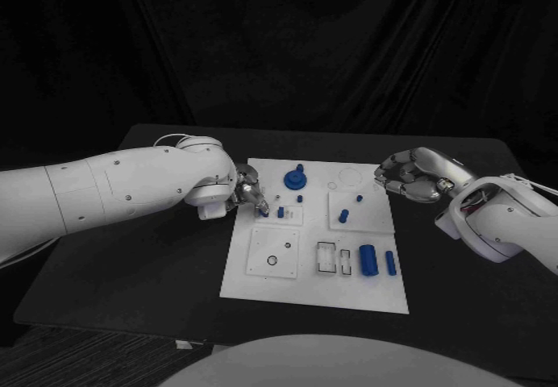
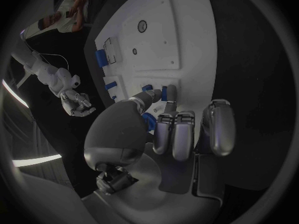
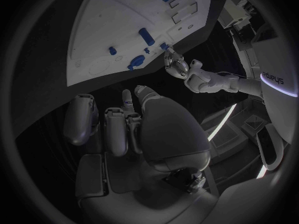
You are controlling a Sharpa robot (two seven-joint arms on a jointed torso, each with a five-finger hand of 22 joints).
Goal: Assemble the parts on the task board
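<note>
The white task board (image 1: 270,282) lies in the middle of the black table. My left hand (image 1: 247,193) hovers over the board's left edge, where its thumb and a finger pinch a small blue peg (image 2: 166,92) beside another peg (image 1: 281,213) standing in a small oblong plate. My right hand (image 1: 413,176) hangs off the board's far right corner with its fingers curled in on nothing. Near the far edge sits a blue knob (image 1: 297,179). Two blue cylinders (image 1: 368,260) lie at the near right. The right wrist view shows the board (image 3: 106,30) and my left hand (image 3: 177,64).
Short blue pegs (image 1: 344,215) stand on the board's right half. A dark ring (image 1: 271,260) lies on the near left plate beside two open rectangular slots (image 1: 326,255). Black table (image 1: 139,274) surrounds the board. My right hand (image 2: 76,103) appears in the left wrist view.
</note>
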